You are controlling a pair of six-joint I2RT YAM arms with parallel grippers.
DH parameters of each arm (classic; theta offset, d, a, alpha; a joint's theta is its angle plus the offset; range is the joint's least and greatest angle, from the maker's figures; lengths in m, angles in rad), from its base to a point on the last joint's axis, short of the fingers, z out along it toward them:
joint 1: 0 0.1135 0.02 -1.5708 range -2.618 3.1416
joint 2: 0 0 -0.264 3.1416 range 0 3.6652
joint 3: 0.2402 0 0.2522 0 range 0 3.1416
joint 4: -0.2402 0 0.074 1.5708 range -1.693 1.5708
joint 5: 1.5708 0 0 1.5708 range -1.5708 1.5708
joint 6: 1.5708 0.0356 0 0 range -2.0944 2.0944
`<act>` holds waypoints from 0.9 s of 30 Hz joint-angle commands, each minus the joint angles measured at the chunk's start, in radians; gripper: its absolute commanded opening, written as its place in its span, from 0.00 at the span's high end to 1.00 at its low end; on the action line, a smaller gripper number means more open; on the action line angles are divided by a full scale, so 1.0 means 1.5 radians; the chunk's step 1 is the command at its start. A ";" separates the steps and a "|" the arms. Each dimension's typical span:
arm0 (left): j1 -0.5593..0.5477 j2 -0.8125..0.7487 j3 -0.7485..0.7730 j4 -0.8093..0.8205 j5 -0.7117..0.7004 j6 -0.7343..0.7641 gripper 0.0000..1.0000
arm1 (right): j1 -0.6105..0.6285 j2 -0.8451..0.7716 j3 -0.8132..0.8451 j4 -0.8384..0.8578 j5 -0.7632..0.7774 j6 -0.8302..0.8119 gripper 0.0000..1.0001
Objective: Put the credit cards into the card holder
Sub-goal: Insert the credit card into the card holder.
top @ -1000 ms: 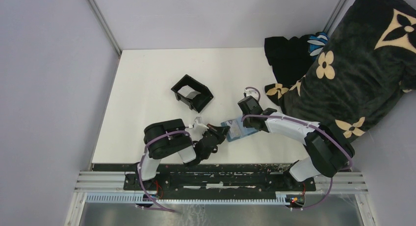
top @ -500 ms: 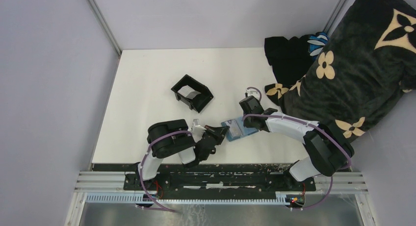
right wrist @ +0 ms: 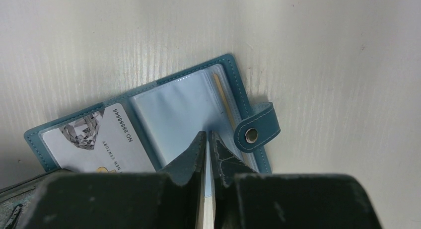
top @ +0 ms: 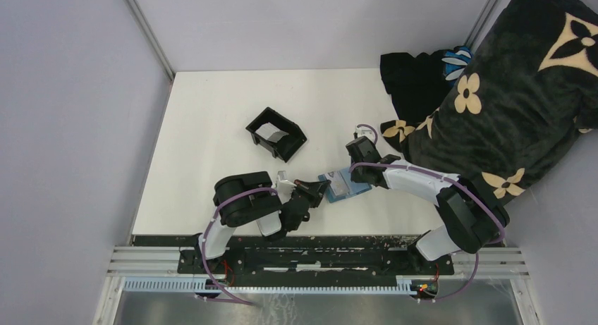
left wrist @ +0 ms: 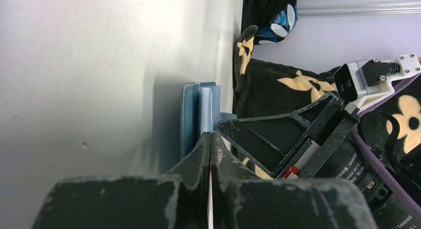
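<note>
Between the black fingers of our left gripper (left wrist: 209,135), which are pressed tight together, a thin white line runs: only the slit between them, with no credit card in it; just beyond the tips stands the teal-blue folding card holder (left wrist: 191,114), seen from its side, one pale leaf raised off the rest. Our right gripper (right wrist: 207,134) has its fingers nearly closed too, with a pale sliver between them; we judge that it nips an inner leaf of the card holder, to hold a pocket open and stop the wallet sliding on the white table (right wrist: 322,50), though we cannot be sure what the sliver is. From the right wrist the card holder lies open, its snap tab (right wrist: 254,133) out to one side; a printed credit card (right wrist: 106,139) already sits in the pocket farther from the tab; the clear sleeve (right wrist: 171,107) beside it looks empty, so we take that for the target. Overhead, both grippers meet across the card holder near the table's front middle; the black open-topped box (top: 276,133) sits well apart, farther back; the black flowered blanket (top: 508,92) is heaped to the right.
</note>
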 commanded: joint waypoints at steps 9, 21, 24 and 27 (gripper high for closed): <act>0.004 0.014 0.029 0.018 0.004 0.047 0.97 | -0.010 0.009 -0.013 0.003 -0.010 0.004 0.89; 0.003 0.006 0.015 -0.011 0.000 0.069 0.97 | -0.014 0.002 -0.015 0.003 -0.014 0.003 0.89; 0.003 0.015 0.017 -0.008 0.003 0.067 0.97 | -0.014 0.004 -0.016 0.005 -0.016 0.003 0.89; 0.003 0.019 0.020 -0.013 0.004 0.068 0.97 | -0.014 0.004 -0.016 0.006 -0.016 0.003 0.89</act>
